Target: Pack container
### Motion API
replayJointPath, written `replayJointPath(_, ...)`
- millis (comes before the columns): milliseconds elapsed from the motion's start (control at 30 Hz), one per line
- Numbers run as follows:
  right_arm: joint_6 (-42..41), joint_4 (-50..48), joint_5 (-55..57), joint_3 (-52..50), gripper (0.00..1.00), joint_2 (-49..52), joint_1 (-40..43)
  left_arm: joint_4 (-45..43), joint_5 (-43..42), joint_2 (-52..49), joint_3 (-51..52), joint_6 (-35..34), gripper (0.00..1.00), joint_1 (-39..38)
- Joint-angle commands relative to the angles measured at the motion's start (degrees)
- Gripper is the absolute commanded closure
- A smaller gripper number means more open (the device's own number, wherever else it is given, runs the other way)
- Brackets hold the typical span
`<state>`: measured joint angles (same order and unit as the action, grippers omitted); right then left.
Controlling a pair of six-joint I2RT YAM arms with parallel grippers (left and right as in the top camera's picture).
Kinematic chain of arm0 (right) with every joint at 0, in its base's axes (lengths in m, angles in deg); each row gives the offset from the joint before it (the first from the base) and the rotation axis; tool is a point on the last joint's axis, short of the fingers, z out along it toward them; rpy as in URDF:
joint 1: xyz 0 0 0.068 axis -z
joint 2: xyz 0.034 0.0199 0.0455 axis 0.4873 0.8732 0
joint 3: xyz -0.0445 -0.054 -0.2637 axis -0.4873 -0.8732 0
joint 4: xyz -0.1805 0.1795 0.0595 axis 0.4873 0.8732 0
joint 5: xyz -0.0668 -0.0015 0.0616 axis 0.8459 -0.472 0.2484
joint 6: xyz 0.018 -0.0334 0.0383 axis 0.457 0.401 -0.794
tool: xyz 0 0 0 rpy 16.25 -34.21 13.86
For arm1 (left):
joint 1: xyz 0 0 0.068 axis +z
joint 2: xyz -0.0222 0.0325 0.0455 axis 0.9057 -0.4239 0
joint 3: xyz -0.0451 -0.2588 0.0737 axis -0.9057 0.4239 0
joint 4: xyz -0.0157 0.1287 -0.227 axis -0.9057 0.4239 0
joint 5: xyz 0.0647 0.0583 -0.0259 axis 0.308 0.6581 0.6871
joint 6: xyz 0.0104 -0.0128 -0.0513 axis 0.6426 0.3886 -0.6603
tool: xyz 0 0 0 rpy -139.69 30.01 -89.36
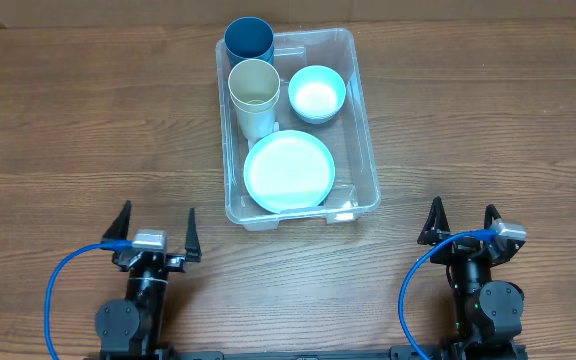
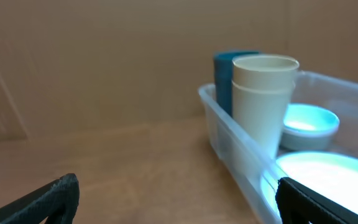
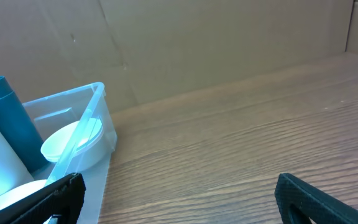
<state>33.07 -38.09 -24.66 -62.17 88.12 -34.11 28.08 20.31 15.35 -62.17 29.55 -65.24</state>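
Observation:
The clear plastic container sits at the table's middle back. Inside it are a dark blue cup, a cream cup, a light blue bowl and a light blue plate. My left gripper is open and empty at the front left, short of the container. My right gripper is open and empty at the front right. The left wrist view shows the container wall with the cream cup and blue cup. The right wrist view shows the container corner and bowl.
The wooden table lies bare on both sides of the container. A brown cardboard wall stands behind the table.

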Motion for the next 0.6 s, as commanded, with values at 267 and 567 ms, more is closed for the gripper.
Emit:
replayJointPath(267,0.42,-0.24,-0.50,-0.15,0.00,-0.68,0.26,7.52,2.01,0.70,0.17,1.53,0.00,0.31)
replayJointPath(567,0.42,-0.24,-0.48,-0.15,0.00,-0.68,0.26,7.50,2.01,0.61,0.17,1.53,0.00,0.33)
